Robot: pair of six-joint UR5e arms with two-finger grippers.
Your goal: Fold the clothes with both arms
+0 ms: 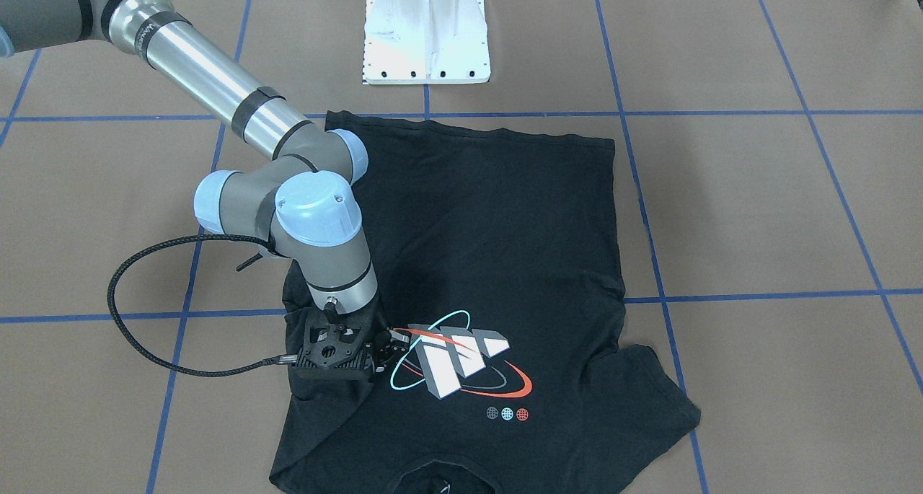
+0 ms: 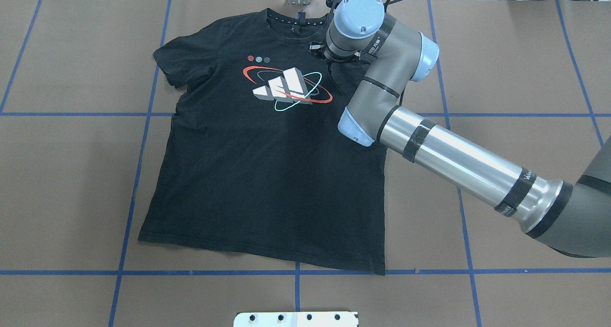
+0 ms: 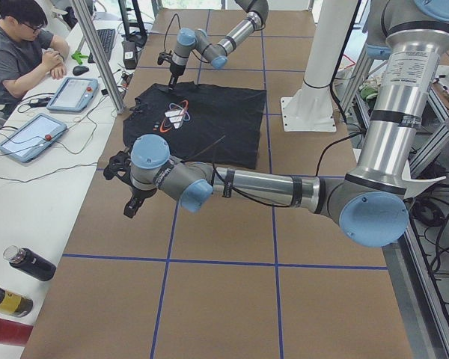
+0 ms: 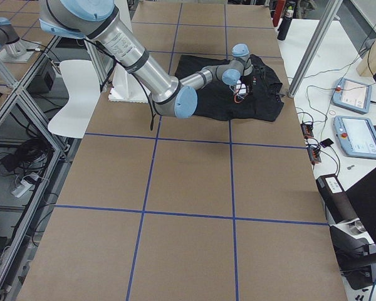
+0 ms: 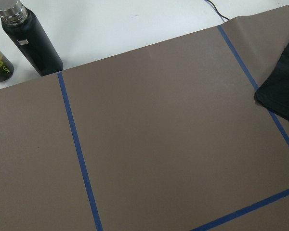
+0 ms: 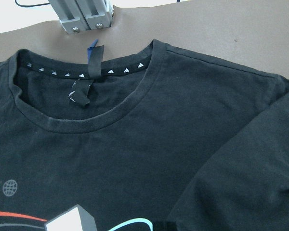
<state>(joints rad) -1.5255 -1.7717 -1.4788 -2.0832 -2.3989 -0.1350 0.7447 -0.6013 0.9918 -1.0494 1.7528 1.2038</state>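
T-shirt (image 2: 262, 174), one, lies print-up; left gripper (image 3: 131, 207) and right gripper (image 1: 389, 344), two, left state untellable, right shut.

Right arm (image 2: 458, 160) reaches forward with forearm sloping down, elbow folded and wrist turned straight down, the right gripper (image 1: 388, 345) set low beneath it; its jaws are shut. Left arm (image 3: 262, 185) stretches out nearly level and low, wrist bent down, left gripper (image 3: 129, 208) pointing downward, its jaw state unclear
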